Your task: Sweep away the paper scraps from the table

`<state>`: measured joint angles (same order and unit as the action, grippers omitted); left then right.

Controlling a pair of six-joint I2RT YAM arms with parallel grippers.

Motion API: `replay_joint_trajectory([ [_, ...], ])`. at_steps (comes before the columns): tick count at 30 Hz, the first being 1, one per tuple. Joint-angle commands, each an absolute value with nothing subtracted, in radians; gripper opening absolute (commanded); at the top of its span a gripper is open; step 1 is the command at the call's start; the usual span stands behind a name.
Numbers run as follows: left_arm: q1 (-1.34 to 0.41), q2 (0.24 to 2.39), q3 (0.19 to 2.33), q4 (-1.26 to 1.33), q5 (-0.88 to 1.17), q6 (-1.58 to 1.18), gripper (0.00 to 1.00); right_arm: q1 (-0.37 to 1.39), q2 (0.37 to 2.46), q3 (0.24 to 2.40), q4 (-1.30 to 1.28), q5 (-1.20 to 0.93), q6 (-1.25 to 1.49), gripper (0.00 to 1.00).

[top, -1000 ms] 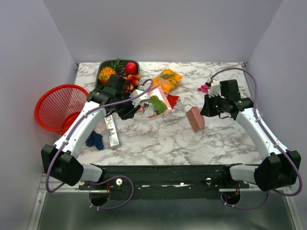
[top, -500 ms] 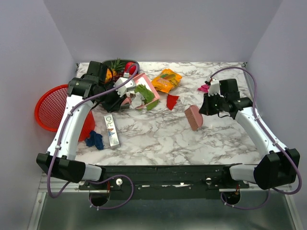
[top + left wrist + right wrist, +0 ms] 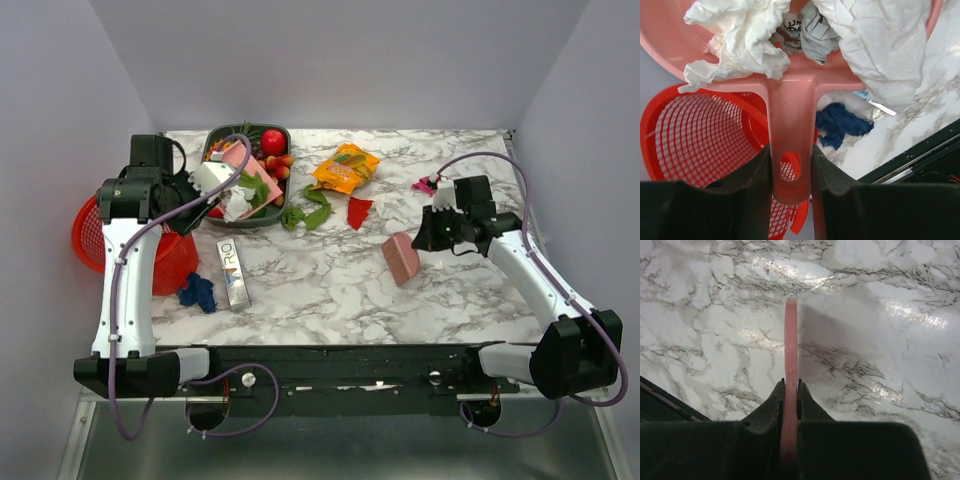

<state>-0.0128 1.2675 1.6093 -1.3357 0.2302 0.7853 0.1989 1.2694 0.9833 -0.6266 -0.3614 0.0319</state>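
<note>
While the left gripper [image 3: 791,167] was clamped on the handle of the pink dustpan [image 3: 790,95], carrying at least two wads of white crumpled paper [image 3: 740,30] beside the red mesh basket [image 3: 695,130], four paper scraps lay loose on the marble table [image 3: 330,290]. These were one green [image 3: 305,214], one red [image 3: 358,210], one magenta [image 3: 425,184] towards the far right, and one blue [image 3: 198,292] at the near left beside a slim carton [image 3: 232,272]. The right gripper [image 3: 790,385] pinched a flat pink sweeping board [image 3: 791,335], edge down; whether it touched the table could not be told. Light, soft and crumpled, the scraps would likely skid or flutter, so pushing them with the board's edge looked surer than pinching them.
</note>
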Motion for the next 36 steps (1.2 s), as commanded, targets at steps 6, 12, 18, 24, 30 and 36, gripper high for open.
replay_joint_trajectory([
  [6,0.296,1.243,1.64,-1.519,0.152,0.84,0.0,0.193,1.261,0.992,-0.606,-0.448,0.121,0.01],
  [12,0.541,1.259,1.652,-1.517,0.143,0.934,0.0,0.195,1.298,1.017,-0.603,-0.448,0.12,0.01],
  [18,0.707,1.305,1.738,-1.517,0.121,1.041,0.0,0.193,1.316,1.011,-0.595,-0.457,0.126,0.01],
  [24,0.707,1.284,1.691,-1.467,-0.056,1.293,0.0,0.195,1.345,1.032,-0.588,-0.457,0.123,0.01],
  [30,0.611,1.23,1.59,-1.263,-0.276,1.685,0.0,0.193,1.37,1.071,-0.584,-0.48,0.106,0.01],
  [36,0.514,1.073,1.343,-0.852,-0.382,2.058,0.0,0.193,1.393,1.115,-0.61,-0.474,0.097,0.0],
])
